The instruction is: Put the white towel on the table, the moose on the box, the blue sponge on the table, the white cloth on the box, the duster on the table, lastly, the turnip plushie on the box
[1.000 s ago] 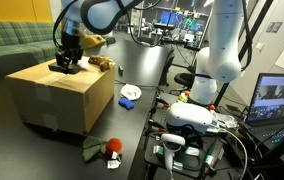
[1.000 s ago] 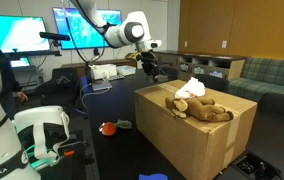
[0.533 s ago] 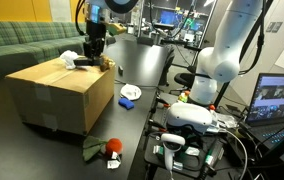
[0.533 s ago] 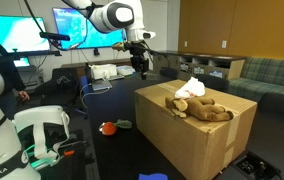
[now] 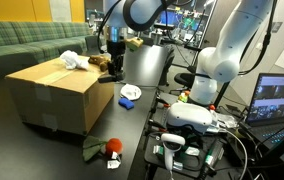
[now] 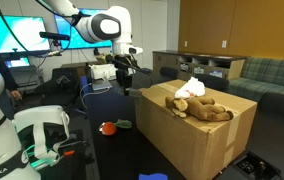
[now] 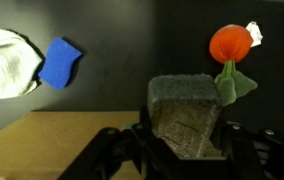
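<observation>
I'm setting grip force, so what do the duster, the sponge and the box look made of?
Duster: likely felt or dense foam, matte dark grey, with a fuzzy upper edge.
Sponge: probably foam, matte bright blue, with softly rounded corners.
Box: cardboard, matte tan, with flat faces and crisp folded edges.

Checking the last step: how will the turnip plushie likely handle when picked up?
The turnip is probably soft and light, since it looks like stuffed fabric. Its round body may roll if nudged rather than gripped. The green leaves lie limp on the table, so they would likely dangle once lifted.
</observation>
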